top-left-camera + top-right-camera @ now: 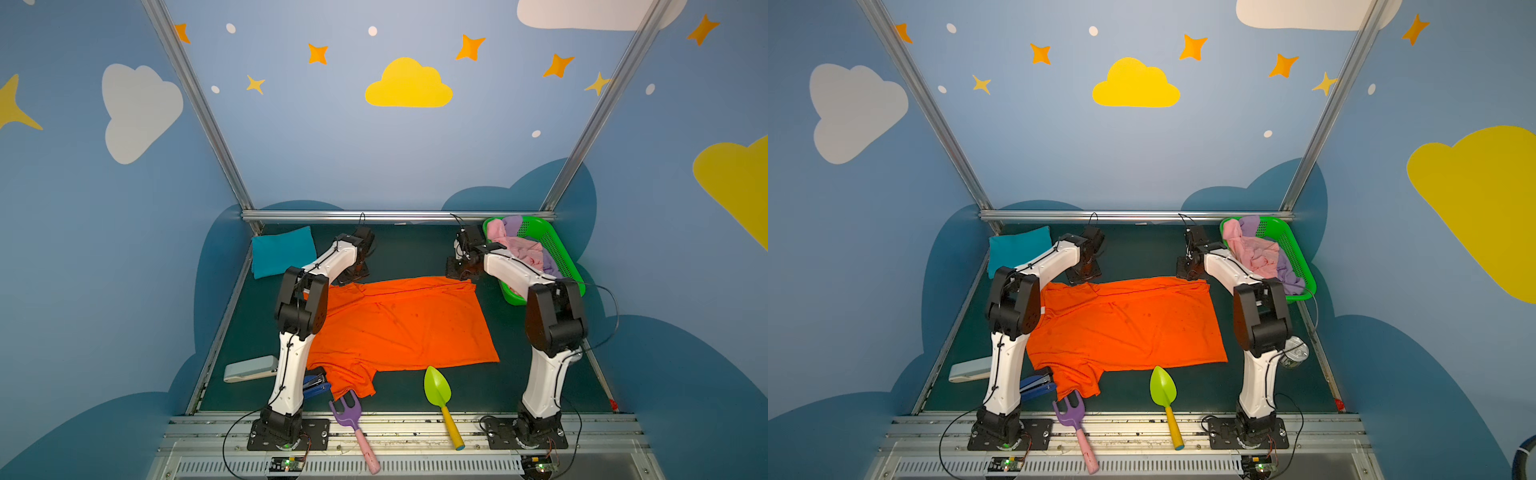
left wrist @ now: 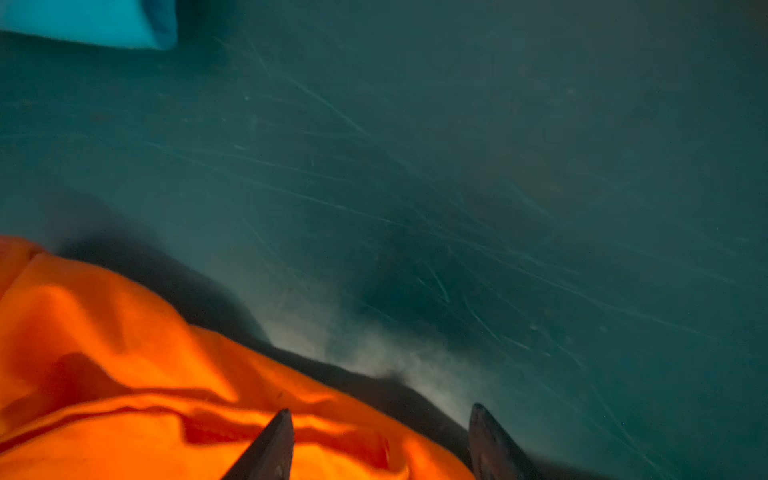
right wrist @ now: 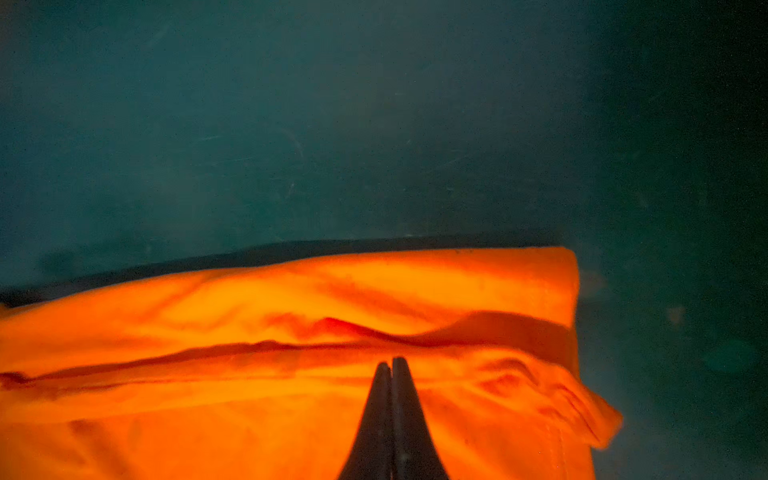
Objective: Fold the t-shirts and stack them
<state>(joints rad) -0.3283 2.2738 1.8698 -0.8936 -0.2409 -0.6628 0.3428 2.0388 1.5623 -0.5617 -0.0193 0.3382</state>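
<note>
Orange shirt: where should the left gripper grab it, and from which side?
I'd pinch the orange shirt at its far left corner, coming down from above. It lies flat on the table, so probably only an edge can be pinched, and the open left gripper hangs there, straddling that edge.

The spread t-shirt (image 1: 399,324) is plain bright orange, the folded t-shirt (image 1: 282,249) teal blue. The basket (image 1: 557,249) is bright green with a grid of small holes; in it a pale pink shirt (image 1: 521,249) and a lilac shirt (image 1: 514,221). The desk (image 1: 415,253) is dark green. The scoop (image 1: 436,386) is lime with a yellow handle, the fork (image 1: 345,417) purple with a pink handle, the stapler (image 1: 316,384) blue. The walls (image 1: 332,145) are blue with yellow and white clouds and orange stars
</note>
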